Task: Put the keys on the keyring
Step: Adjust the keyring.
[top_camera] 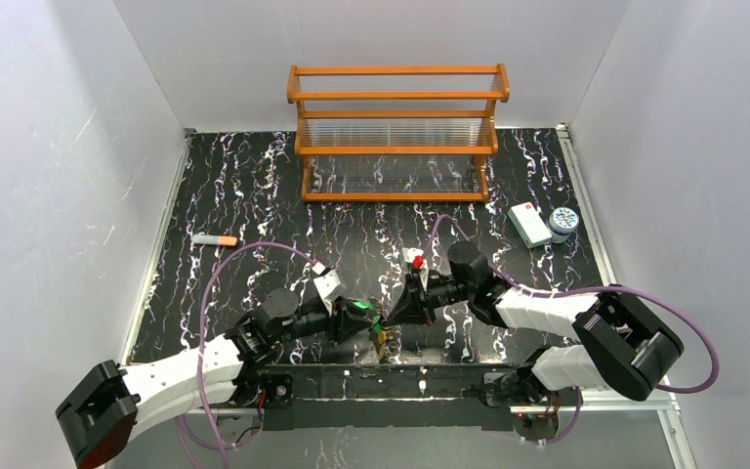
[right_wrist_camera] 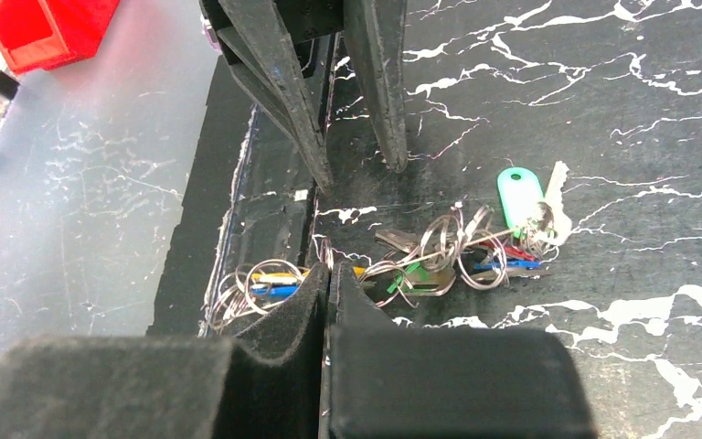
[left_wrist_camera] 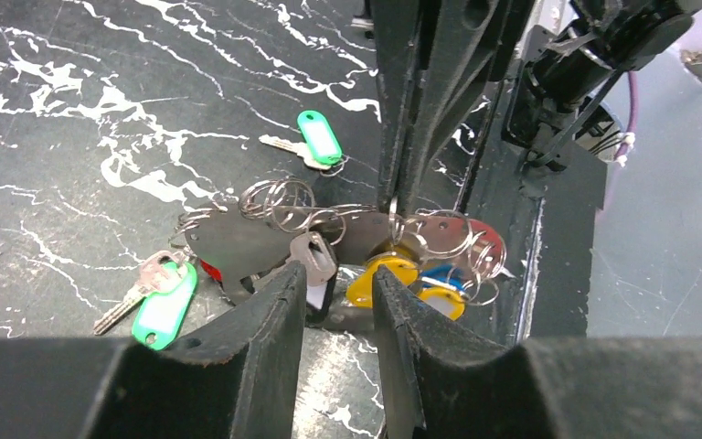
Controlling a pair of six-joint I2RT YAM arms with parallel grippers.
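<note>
Keys (left_wrist_camera: 393, 272) lie bunched in a tangle of wire rings at the near edge of the marbled table (top_camera: 254, 195), at 6 o'clock from the spot where the two grippers meet in the top view. Yellow, blue and red heads crowd the 3 o'clock side of the bunch in the left wrist view. One green-tagged key (left_wrist_camera: 318, 137) lies apart at 12 o'clock, and a second green-tagged key (left_wrist_camera: 160, 309) lies at 8 o'clock.

The keyring (right_wrist_camera: 448, 245) is a thin silver wire running through the tangle toward the right gripper (right_wrist_camera: 327, 270). Those fingers are pressed flat together with the wire caught at their tips (how firmly it is pinched cannot be told).

The left gripper (left_wrist_camera: 338, 274) faces it, fingers parted by a modest gap with nothing between them. A silver key head sits just beyond that gap.

Farther back in the top view, a wooden rack (top_camera: 395, 127) stands at 12 o'clock. A white box (top_camera: 528, 224) and a round tin (top_camera: 564, 222) sit side by side at 2 o'clock. An orange-tipped stick (top_camera: 215, 239) lies at 10 o'clock.
</note>
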